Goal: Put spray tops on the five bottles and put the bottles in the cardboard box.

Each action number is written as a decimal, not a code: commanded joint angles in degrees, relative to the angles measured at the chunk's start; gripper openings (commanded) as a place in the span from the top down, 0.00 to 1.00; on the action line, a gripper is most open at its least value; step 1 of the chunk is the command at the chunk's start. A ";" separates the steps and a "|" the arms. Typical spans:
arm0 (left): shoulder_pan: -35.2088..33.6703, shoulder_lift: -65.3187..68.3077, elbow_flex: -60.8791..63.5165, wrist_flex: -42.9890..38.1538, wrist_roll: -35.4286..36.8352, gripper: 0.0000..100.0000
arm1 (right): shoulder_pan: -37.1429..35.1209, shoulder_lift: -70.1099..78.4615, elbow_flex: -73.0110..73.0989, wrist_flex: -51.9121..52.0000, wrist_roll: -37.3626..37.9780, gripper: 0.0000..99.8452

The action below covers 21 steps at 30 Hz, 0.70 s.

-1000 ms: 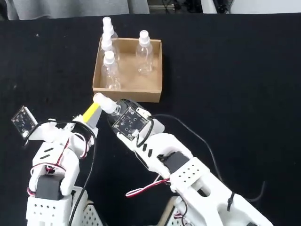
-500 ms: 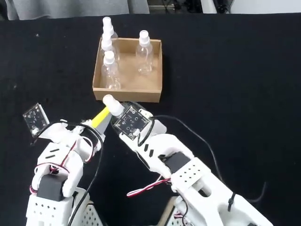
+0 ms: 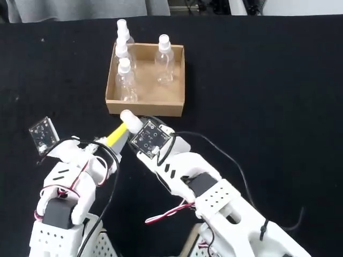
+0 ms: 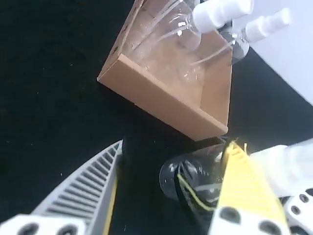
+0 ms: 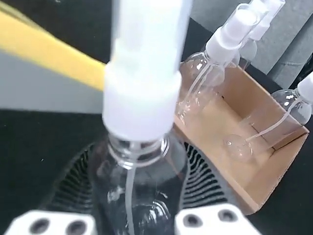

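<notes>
On my feed: left gripper [image 4: 176, 147] spread wide, ribbed yellow finger [image 4: 243, 186] beside clear plastic bottle [image 5: 137, 196], seemingly not pinching. Then right gripper [image 5: 139, 169] clamps bottle body, white spray top [image 5: 144, 73] fitted. Brown cardboard box [image 3: 146, 105] just beyond, capped bottles upright inside.

Bright, even light from above falls on a matte black bench [image 3: 268, 80], which gives back no glare and swallows nearly every shadow. The cardboard box [image 3: 146, 103] is evenly lit. Clear bottles [image 3: 165, 64] inside it carry small white glints. The white arms [image 3: 225, 198] look bright without washing out. In the right wrist view, a close spray top [image 5: 144, 73] glows almost pure white, and the bottle [image 5: 137, 196] beneath shows thin highlights along its shoulder.
</notes>
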 commanded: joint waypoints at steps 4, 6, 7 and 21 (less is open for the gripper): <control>4.26 -0.53 -3.21 0.26 -1.41 0.69 | -0.09 -1.89 -3.21 0.09 -0.44 0.99; 2.77 -0.53 -3.21 0.18 -1.32 0.69 | -0.09 -1.89 -3.21 0.09 -0.44 0.99; 2.15 -0.53 -3.21 0.18 -1.32 0.69 | 0.00 -1.89 -3.21 0.09 -0.44 0.99; -3.47 -0.53 -3.21 0.18 -0.26 0.69 | 0.09 -2.15 -3.12 0.09 -0.44 0.99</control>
